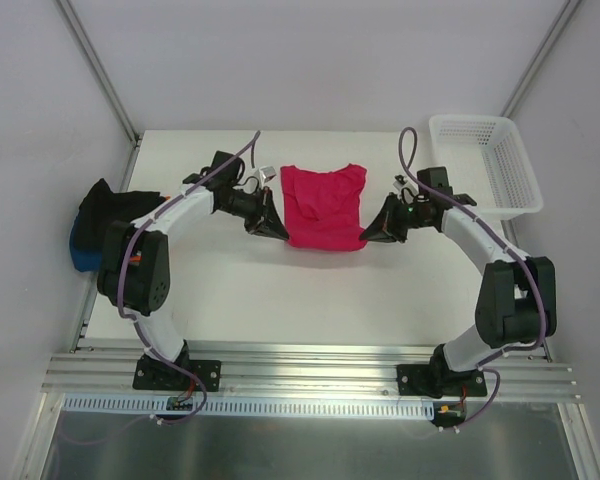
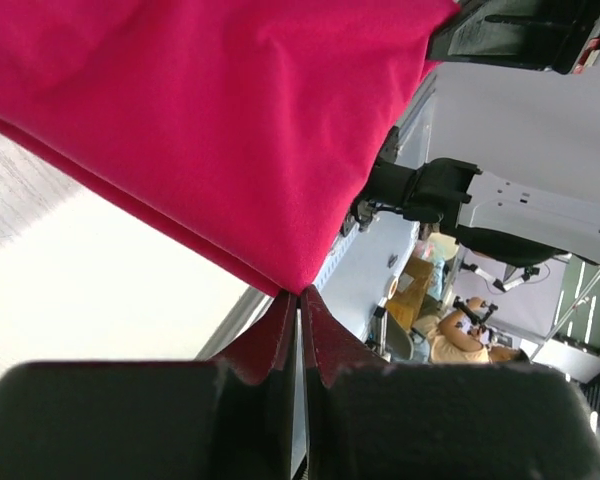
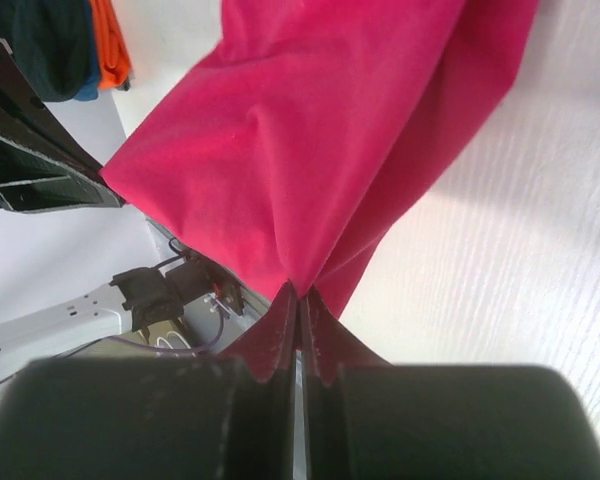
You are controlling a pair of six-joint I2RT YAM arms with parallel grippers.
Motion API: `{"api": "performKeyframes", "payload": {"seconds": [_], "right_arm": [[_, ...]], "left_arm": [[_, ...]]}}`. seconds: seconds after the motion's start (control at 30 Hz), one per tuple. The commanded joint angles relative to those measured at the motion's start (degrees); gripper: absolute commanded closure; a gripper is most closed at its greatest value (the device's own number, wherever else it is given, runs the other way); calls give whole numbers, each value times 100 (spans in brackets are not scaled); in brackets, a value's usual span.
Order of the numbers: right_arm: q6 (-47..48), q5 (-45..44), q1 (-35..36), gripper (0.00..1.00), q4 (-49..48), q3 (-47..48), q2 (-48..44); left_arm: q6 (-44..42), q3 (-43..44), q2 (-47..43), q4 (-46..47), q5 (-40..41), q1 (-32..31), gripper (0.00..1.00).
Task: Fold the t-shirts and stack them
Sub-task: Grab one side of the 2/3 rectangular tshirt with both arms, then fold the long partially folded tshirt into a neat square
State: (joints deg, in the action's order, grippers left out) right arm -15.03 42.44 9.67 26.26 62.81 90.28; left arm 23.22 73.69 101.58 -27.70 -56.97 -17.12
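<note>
Both arms are bending inward over the table (image 1: 280, 290); the left hand (image 1: 276, 228) and the right hand (image 1: 372, 232) are each pinching shut a near corner of the pink shirt (image 1: 323, 205).

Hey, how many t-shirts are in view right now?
4: the crimson-pink shirt in the middle of the table; the black shirt, blue shirt and orange shirt heaped at its left edge. The heap may hide more.
</note>
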Motion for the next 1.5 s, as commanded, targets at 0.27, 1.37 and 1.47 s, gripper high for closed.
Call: {"api": "performKeyframes", "payload": {"seconds": [0.27,1.37,1.47], "right_arm": [[-343,151,-211,100,-261,1488,470],[-520,-156,-598,25,-1590,5647,3974],[-580,-60,-589,26,-1501,4998,3629]], "left_arm": [[-107,1172,342,-77,-104,315,100],[-627,4649,2930,380,2506,702,1],[-503,4086,2604,125,2376,702,1]]}}
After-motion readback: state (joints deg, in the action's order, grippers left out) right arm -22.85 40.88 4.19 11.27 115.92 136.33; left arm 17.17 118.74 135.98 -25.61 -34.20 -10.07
